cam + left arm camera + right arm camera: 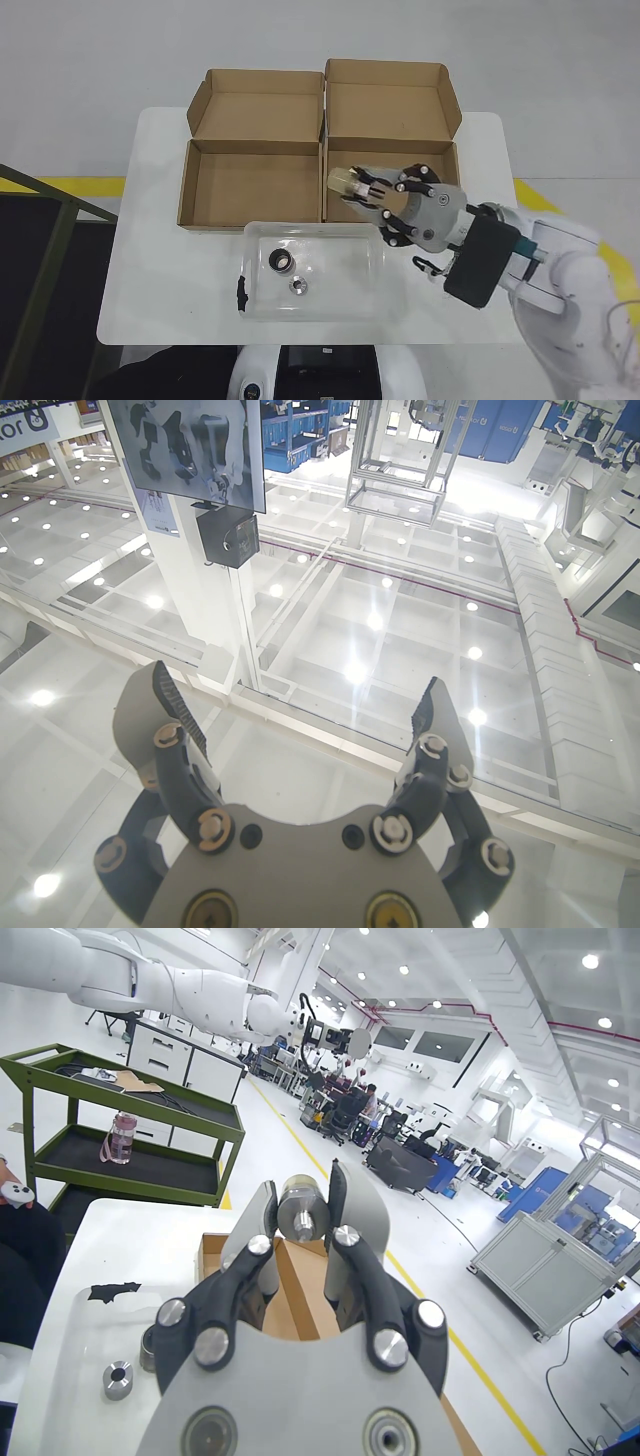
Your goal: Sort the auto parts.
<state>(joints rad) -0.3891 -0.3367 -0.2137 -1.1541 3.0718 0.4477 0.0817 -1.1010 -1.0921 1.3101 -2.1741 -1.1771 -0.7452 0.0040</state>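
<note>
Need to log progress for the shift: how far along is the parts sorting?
Done: nothing visible yet. The left box is bare, and so is what shows of the right box. In hand: the right gripper is shut on a cylinder over the right box. Left: a ring and a small metal piece wait in the clear tray.

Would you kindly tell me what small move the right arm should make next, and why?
Probably lower the right gripper a little into the right box: it is shut on a cylindrical part that hangs above that box, near the wall shared with the left box, not yet set down.
</note>
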